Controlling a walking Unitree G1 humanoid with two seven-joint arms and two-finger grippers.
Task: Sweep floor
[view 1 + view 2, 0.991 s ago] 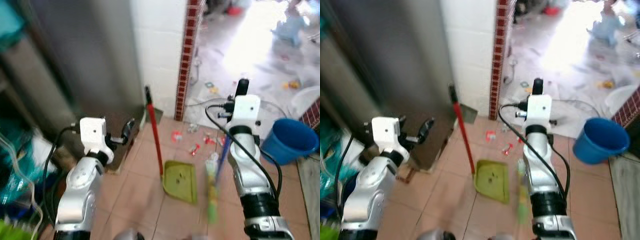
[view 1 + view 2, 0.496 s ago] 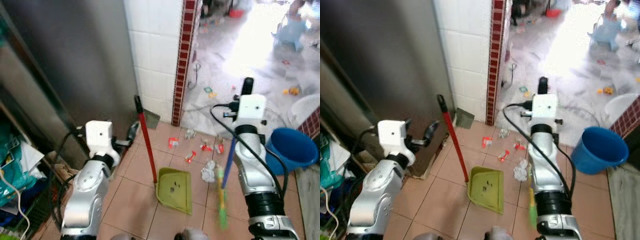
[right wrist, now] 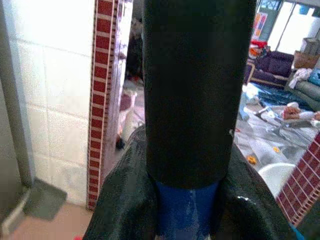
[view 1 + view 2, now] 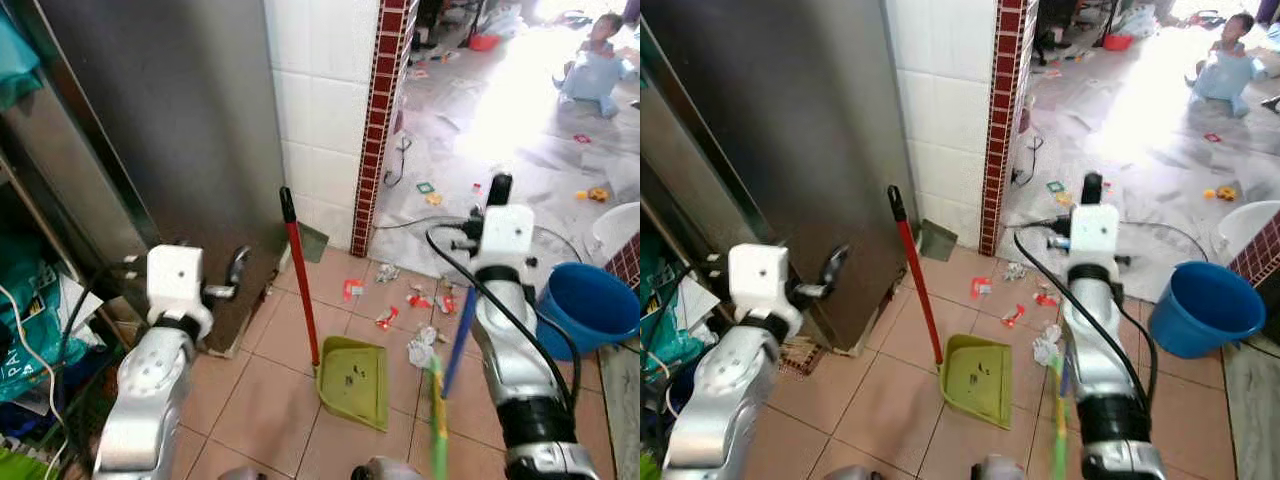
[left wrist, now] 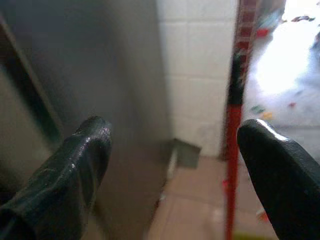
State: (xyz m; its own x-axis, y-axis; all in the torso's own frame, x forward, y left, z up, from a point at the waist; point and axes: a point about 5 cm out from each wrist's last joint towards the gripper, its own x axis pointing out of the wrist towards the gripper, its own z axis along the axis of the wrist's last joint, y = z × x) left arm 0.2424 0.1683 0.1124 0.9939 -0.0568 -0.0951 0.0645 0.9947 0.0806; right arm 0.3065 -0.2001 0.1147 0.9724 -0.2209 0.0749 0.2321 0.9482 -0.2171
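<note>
While right gripper (image 3: 192,200) clamps the blue broom (image 4: 456,335) upright, left gripper (image 5: 175,165) hangs wide open, empty, near the red dustpan handle (image 4: 300,275). Litter (image 4: 420,345) lies just beside green dustpan (image 4: 354,380). A hard stroke could scatter scraps past the pan.

Light source: you get strong daylight from the open room beyond the right pincer (image 4: 497,190), far side of the brick pillar (image 4: 382,110).
Glare: the floor (image 4: 520,110) out there is washed out to near white.
Dim zone: the steel cabinet (image 4: 150,130) by the left pincer (image 5: 175,165) stays dark and grey.
Blur: the broom (image 4: 438,425) bristles are smeared; the left wrist view is soft all over.
Focus: in the right wrist view the broom's handle is sharp, the room behind fairly clear too.
</note>
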